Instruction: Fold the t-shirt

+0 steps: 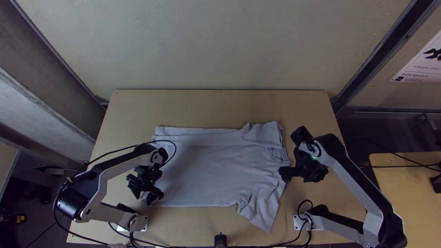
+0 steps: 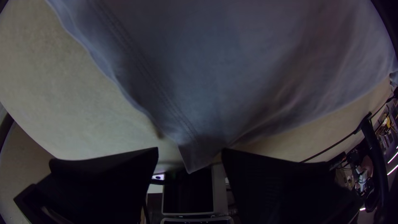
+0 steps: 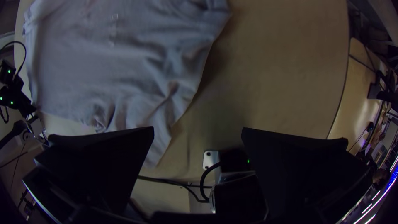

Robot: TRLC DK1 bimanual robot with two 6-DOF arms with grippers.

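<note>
Your left claw (image 2: 190, 152) is hovering nearest!
The t-shirt's hem corner (image 2: 194, 154) is pointing into its wide-open grip; your right claw (image 3: 198, 129) is gaping near the sleeve (image 1: 264, 215).

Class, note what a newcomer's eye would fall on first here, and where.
First, the pale T-shirt lying across the light table, rumpled towards its right side, with a pointed end jutting towards the near edge. Next, the black left hand, open at the shirt's near left corner, and the right hand, open by its right edge.
</note>
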